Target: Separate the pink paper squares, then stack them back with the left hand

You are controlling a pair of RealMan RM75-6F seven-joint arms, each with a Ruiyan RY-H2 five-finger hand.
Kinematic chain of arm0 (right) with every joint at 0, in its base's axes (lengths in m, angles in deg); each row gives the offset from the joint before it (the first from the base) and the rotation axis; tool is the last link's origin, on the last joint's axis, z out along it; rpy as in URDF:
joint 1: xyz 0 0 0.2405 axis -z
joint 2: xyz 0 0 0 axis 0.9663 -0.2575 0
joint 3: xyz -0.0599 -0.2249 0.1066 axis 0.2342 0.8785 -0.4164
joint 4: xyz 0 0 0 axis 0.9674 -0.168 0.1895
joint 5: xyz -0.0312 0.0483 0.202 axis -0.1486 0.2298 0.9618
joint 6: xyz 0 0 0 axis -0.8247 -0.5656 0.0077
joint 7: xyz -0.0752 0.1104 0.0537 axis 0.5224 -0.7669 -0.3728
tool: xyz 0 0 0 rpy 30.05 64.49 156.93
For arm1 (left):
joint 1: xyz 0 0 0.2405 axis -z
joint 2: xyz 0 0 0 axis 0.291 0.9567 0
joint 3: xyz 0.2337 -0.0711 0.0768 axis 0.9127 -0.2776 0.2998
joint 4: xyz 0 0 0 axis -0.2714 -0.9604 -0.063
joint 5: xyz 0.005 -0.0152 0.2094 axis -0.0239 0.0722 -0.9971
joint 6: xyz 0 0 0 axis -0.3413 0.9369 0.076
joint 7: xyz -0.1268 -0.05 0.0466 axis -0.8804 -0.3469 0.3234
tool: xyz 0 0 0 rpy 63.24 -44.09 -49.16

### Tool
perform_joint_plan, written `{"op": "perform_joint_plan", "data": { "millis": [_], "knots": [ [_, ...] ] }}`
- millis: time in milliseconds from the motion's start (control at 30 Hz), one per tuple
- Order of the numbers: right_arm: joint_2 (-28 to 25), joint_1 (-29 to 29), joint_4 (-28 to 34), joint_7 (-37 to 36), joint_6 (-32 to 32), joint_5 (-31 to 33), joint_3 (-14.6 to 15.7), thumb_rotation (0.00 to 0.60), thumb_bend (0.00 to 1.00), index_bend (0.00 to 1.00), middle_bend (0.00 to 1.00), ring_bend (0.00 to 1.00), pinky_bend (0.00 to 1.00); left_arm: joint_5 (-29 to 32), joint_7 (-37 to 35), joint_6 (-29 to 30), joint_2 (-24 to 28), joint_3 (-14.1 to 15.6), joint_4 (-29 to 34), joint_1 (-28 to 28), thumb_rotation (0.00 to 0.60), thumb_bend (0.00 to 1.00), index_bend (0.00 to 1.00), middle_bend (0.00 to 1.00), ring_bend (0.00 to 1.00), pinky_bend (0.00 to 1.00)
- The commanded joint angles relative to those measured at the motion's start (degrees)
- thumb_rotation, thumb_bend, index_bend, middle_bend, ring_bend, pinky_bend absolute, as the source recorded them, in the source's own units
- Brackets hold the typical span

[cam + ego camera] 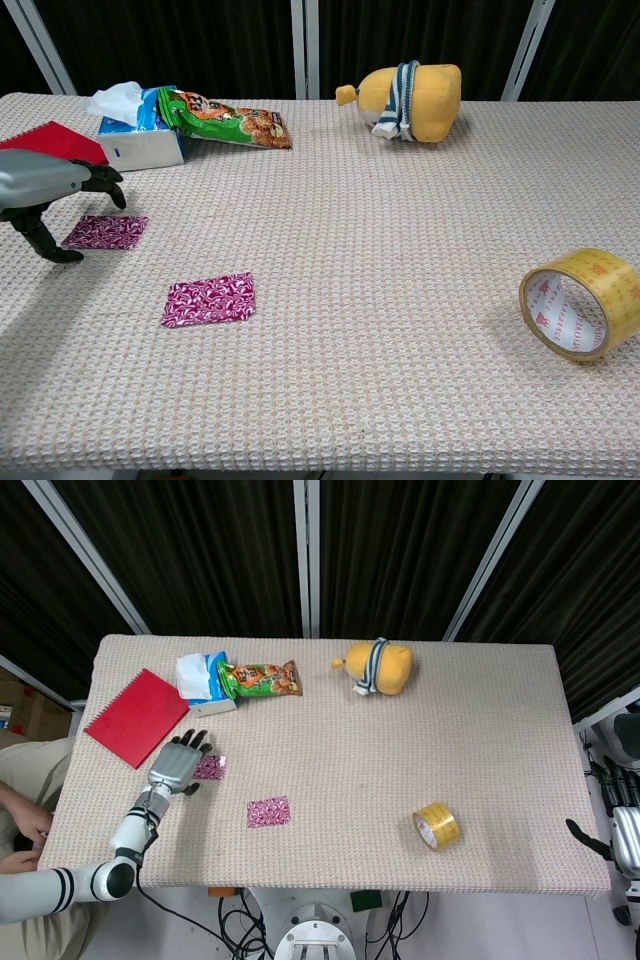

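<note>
The left hand (178, 764) hangs low over the table (400, 780), with the red notebook (137, 717) behind it on its outer side. Its fingers are apart and hold nothing; the fingertips (115, 186) reach over the near pink square (209, 768), but I cannot tell if they touch it. The second pink square (268, 811) lies well apart from the hand, toward the robot's right and nearer to the front edge, so the squares are already separated. I judge the step now is to take the near square. The paper is flat and thin, so the fingers should press lightly and slide one edge up before they pinch. The right hand (622, 832) waits beyond the table edge; it is open.
</note>
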Motion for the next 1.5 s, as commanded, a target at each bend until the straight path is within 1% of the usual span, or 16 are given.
{"op": "perform_joint_plan", "data": {
  "millis": [33,133,633,833,1067,1233,1333,1500],
  "knots": [
    [0.13,-0.04,-0.16,-0.09,-0.12,0.0,0.04,0.6,0.52,0.0,0.0,0.0,0.0,0.27,0.0,0.14,-0.21,0.01,-0.12,0.13,0.599,0.23,0.23,0.01,0.0,0.2],
    [0.23,-0.08,-0.32,-0.02,-0.2,-0.03,0.07,0.6,0.52,0.0,0.0,0.0,0.0,0.14,-0.56,0.01,-0.24,-0.01,-0.03,0.17,0.599,0.23,0.26,0.01,0.0,0.2],
    [0.3,-0.11,-0.43,0.17,-0.5,-0.05,0.2,0.6,0.52,0.0,0.0,0.0,0.0,0.59,-1.84,-0.73,-0.7,-0.44,-0.22,1.08,0.6,0.23,0.31,0.01,0.0,0.2],
    [0.32,-0.23,-0.34,0.35,-0.58,-0.04,0.13,0.6,0.52,0.0,0.0,0.0,0.0,1.12,-1.8,-0.62,-0.88,-0.58,-0.5,1.52,0.6,0.23,0.37,0.01,0.0,0.2],
    [0.3,-0.25,-0.3,0.45,-0.6,0.03,0.08,0.6,0.52,0.0,0.0,0.0,0.0,1.14,-2.1,-0.11,-0.67,-0.68,0.02,1.65,0.6,0.23,0.41,0.02,0.0,0.2],
    [0.3,-0.28,-0.17,0.59,-0.53,-0.1,0.09,0.6,0.52,0.0,0.0,0.0,0.0,2.58,-2.98,0.47,0.3,-1.5,2.11,1.5,0.6,0.23,0.41,0.02,0.0,0.2],
    [0.34,-0.3,-0.22,0.62,-0.64,0.06,0.04,0.6,0.52,0.0,0.0,0.0,0.0,4.96,-3.48,1.58,1.74,-2.47,5.69,1.32,0.6,0.23,0.42,0.02,0.0,0.2],
    [0.85,-0.55,-1.01,0.45,-1.72,0.65,0.12,0.6,0.52,0.0,0.0,0.0,0.0,7.0,-0.13,6.21,3.25,-2.07,12.54,1.17,0.6,0.23,0.43,0.02,0.0,0.2]
  ]
}}
